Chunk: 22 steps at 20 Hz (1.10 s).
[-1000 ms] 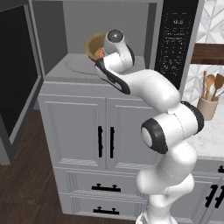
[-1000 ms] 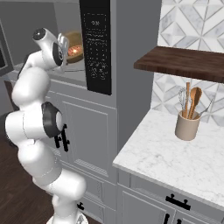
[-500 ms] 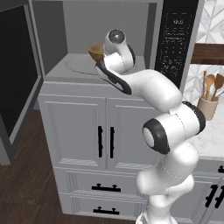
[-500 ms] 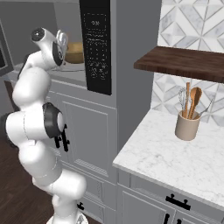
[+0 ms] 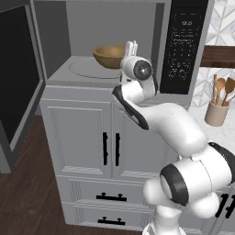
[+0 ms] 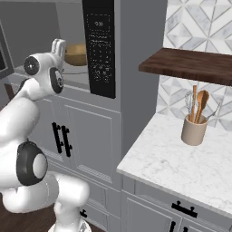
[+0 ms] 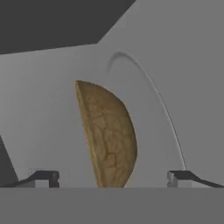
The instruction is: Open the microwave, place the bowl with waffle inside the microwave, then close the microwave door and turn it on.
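Now the round brown wooden-looking bowl (image 5: 110, 56) is sitting on the turntable inside the large grey microwave (image 5: 114, 41), its door (image 5: 18, 78) swung open; gripper (image 7: 113, 177) is gaping wide, holding nothing, just before the bowl.

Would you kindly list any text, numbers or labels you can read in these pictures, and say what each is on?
Microwave keypad panel: rows of small pale key markings, too small and blurred to read.
Digital display at the panel's top: faint characters, not legible.
Bowl, utensil crock, cabinets: no text.
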Motion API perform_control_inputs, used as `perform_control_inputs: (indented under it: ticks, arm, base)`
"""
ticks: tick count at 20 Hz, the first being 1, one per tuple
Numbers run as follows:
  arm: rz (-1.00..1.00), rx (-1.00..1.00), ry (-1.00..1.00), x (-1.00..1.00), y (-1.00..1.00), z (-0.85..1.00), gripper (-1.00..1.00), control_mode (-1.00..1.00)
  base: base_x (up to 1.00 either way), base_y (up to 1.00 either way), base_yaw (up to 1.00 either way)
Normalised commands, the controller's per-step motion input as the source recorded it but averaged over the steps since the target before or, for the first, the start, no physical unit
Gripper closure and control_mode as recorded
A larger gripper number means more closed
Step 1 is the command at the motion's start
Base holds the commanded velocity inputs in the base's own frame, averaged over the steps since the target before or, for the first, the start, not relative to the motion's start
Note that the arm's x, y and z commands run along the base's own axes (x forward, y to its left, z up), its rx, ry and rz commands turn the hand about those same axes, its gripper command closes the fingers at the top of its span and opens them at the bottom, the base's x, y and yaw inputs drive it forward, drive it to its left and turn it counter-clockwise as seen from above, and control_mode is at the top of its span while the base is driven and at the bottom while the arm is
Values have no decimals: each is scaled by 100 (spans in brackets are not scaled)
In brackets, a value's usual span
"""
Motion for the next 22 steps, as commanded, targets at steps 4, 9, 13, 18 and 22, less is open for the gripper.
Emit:
perform_control_inputs:
  ticks: [4,9,13,18,22]
  arm:
    - [4,2,-33,-100,-3,46,-100,-100]
    - [14,-12,-12,-100,2,94,-100,-100]
    - [11,-28,-3,-100,2,68,-100,-100]
    - [1,-45,12,-100,0,13,-100,-100]
    - [-3,-52,30,-100,7,-2,-100,-100]
  base:
    - [0,0,0]
    - [0,0,0]
    - [0,0,0]
    - [0,0,0]
    - [0,0,0]
